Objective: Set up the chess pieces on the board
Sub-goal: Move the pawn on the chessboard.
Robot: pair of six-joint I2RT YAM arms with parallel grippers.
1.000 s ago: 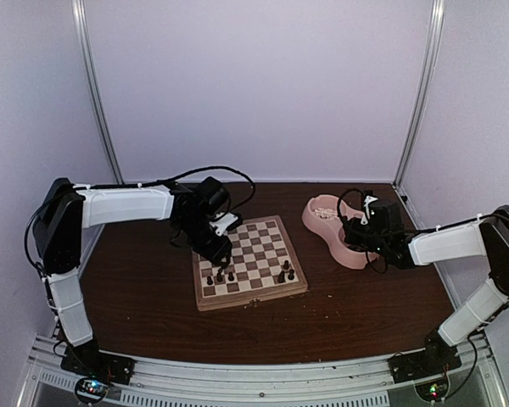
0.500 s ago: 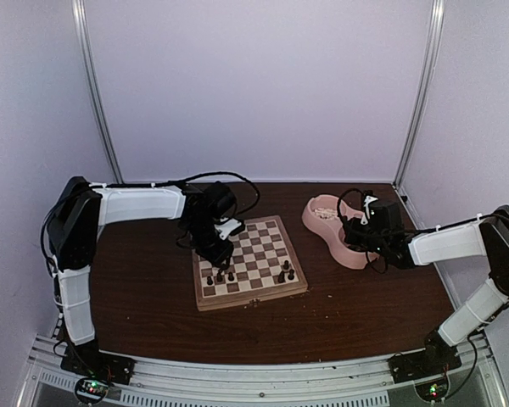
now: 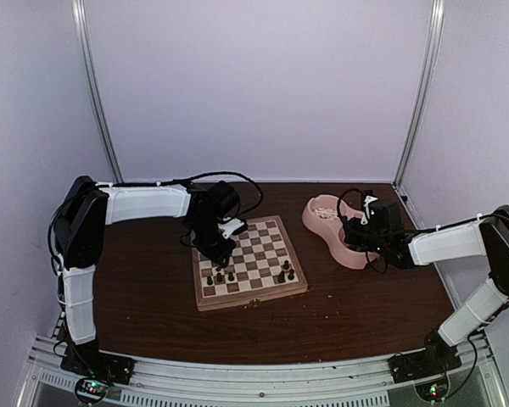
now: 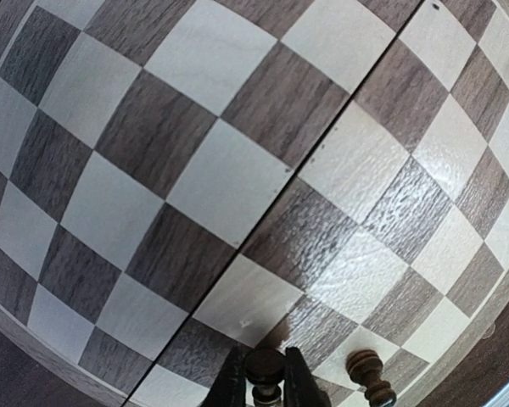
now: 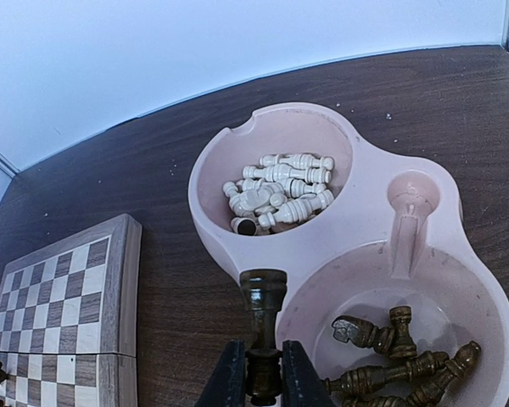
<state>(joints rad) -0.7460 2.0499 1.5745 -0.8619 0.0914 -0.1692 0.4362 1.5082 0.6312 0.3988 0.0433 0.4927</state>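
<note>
Placing dark men is the step in hand. The left pincer [image 4: 265,388] nips a small dark-brown turned wooden chess piece [image 4: 265,365] over the cream-and-brown checked wooden board [image 4: 237,170] beneath it. The right pincer [image 5: 254,377] clamps a dark turned piece [image 5: 263,292], with the pink double bowl [image 5: 373,229] just ahead. Next, probably: seat each upright and centred.

board [image 3: 267,244] open across its middle, dark chess pieces [image 3: 220,276] along near rows, pink bowl [image 3: 309,215] to its right

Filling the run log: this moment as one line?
left gripper: shut on dark piece over board | right gripper: shut on tall dark piece over pink bowl
</note>
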